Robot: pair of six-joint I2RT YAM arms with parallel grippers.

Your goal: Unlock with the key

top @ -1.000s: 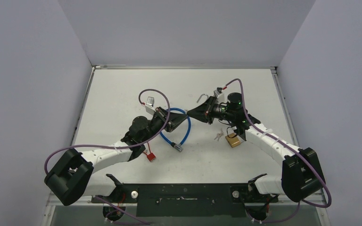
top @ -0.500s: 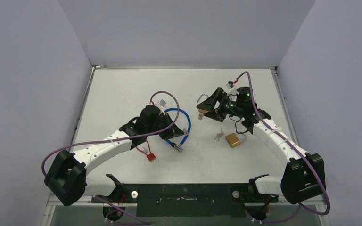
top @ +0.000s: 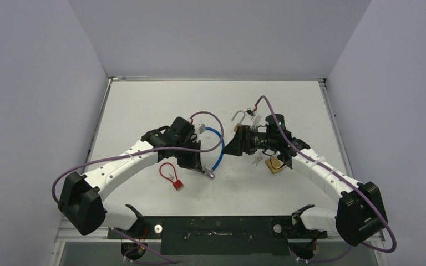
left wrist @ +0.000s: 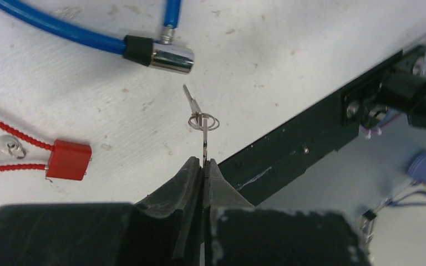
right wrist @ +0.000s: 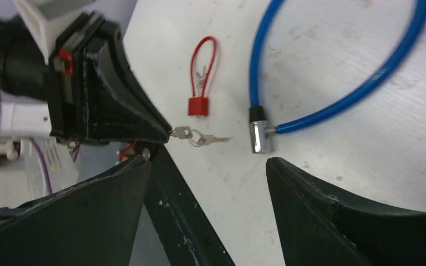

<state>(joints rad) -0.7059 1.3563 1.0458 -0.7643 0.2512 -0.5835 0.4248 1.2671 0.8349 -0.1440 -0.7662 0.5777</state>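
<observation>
My left gripper is shut on a small silver key, held edge-on. A ring with a second key hangs from it. It hovers just near of the blue cable lock's metal end. From above, the left gripper sits over the blue cable lock beside its end. My right gripper stands wide open with nothing between its fingers, facing the left gripper, its key and the lock's end. The right gripper is right of the cable loop.
A red cable padlock with small keys lies to the left. A brass padlock and loose keys lie under the right arm. Another padlock with an open silver shackle lies behind. The black base rail runs along the near edge.
The right gripper has opened, drawn back, then swung to point left. The left gripper has turned and moved toward the near edge with the key, down beside the cable lock's end.
</observation>
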